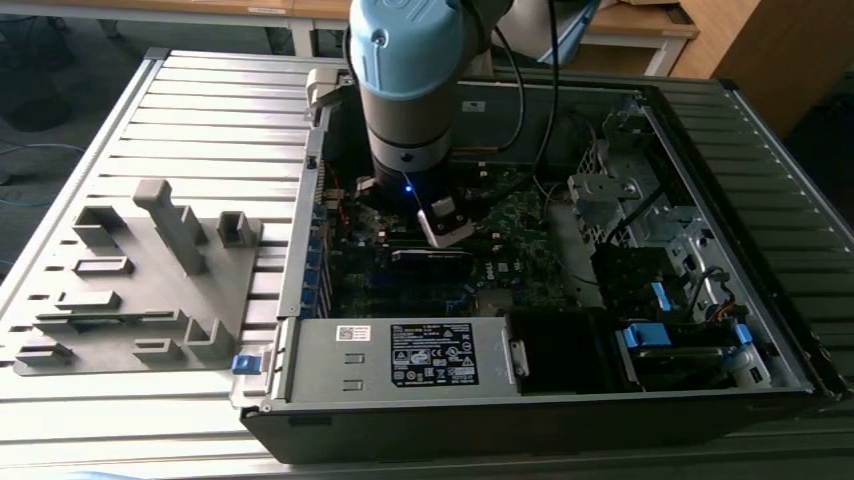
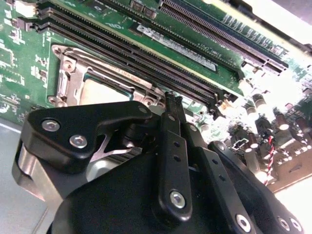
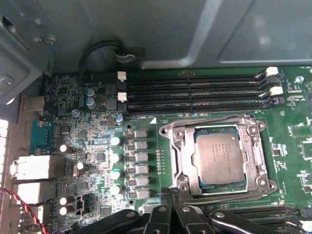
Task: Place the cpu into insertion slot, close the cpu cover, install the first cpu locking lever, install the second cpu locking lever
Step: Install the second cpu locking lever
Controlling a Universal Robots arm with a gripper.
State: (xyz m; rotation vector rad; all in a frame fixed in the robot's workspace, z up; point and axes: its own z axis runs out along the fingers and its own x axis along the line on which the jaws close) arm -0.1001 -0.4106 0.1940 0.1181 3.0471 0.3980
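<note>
The cpu, a flat grey metal square, lies in the insertion slot on the green motherboard. The cpu cover, a shiny silver frame with a big window, lies flat down around it. In the second wrist view the cpu and cover show just past my black fingers. My gripper is shut with nothing visible between the tips, which hover at the cover's edge by one corner. I cannot tell how the locking levers stand. In the exterior view my gripper reaches down into the open computer case.
Long black memory slots run alongside the socket. Capacitors and coils stand beside it. A labelled metal power supply and drive bays crowd the case. A grey fixture block sits on the slatted table at the exterior view's left.
</note>
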